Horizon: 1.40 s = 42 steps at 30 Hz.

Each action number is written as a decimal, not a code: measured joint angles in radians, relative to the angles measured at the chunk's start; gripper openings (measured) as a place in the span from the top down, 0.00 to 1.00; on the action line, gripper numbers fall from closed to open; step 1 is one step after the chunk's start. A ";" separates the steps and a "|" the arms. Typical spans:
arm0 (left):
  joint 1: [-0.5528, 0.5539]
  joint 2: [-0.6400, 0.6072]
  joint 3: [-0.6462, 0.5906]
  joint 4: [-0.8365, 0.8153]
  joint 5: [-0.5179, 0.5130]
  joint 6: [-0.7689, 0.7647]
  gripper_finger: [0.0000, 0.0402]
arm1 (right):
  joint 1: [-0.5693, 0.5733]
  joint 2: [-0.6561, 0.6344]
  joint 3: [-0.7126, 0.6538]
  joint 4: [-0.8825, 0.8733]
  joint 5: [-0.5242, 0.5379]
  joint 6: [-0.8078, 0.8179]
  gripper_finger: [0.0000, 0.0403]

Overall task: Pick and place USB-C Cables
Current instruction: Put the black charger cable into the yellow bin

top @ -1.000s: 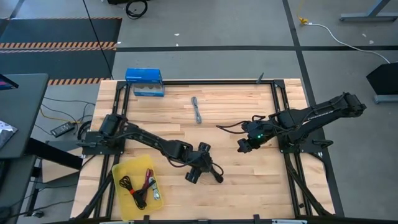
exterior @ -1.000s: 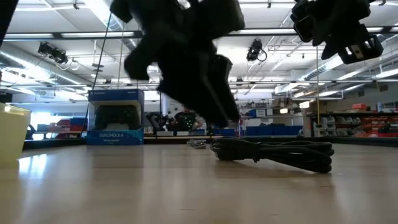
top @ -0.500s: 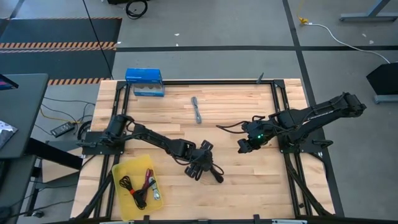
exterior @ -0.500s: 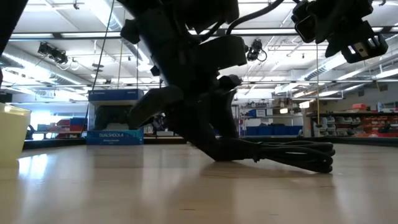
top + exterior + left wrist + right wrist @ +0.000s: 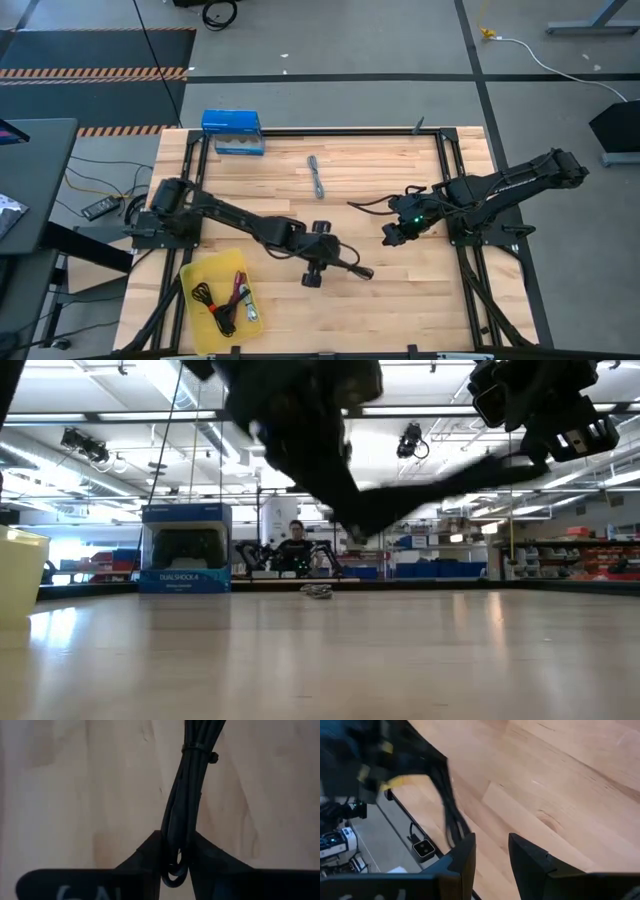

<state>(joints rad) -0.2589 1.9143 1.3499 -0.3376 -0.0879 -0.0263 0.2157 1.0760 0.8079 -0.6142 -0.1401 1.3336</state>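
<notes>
Carrying a black USB-C cable (image 5: 352,266) pinched in my left gripper (image 5: 176,866), I feared it slipping; yellow bin (image 5: 192,285) lay at eight o'clock.

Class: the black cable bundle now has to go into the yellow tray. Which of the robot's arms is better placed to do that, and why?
Left. Its pincer is already shut on the black cable bundle, lifted off the table, and the yellow tray is on its side. The right pincer waits empty, farther from the tray.
</notes>
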 joint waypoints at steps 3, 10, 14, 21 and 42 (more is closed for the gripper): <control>-0.020 -0.071 0.000 -0.065 0.009 -0.051 0.82 | 0.000 0.000 0.000 -0.001 0.000 -0.022 0.70; -0.118 -0.229 0.001 -0.419 0.114 -0.127 0.82 | -0.008 0.000 0.000 0.026 0.018 -0.037 0.70; -0.186 -0.307 0.001 -0.645 0.127 -0.245 0.82 | -0.023 0.000 0.000 0.077 0.023 -0.080 0.70; -0.312 -0.411 0.001 -0.898 0.155 -0.504 0.82 | -0.048 0.000 0.000 0.140 0.045 -0.136 0.70; -0.731 -0.425 0.001 -0.950 0.042 -2.073 0.82 | -0.077 0.000 0.000 0.150 0.024 -0.226 0.70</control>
<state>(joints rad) -0.9898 1.4888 1.3510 -1.2880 -0.0455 -2.0989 0.1390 1.0763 0.8078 -0.4641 -0.1158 1.1081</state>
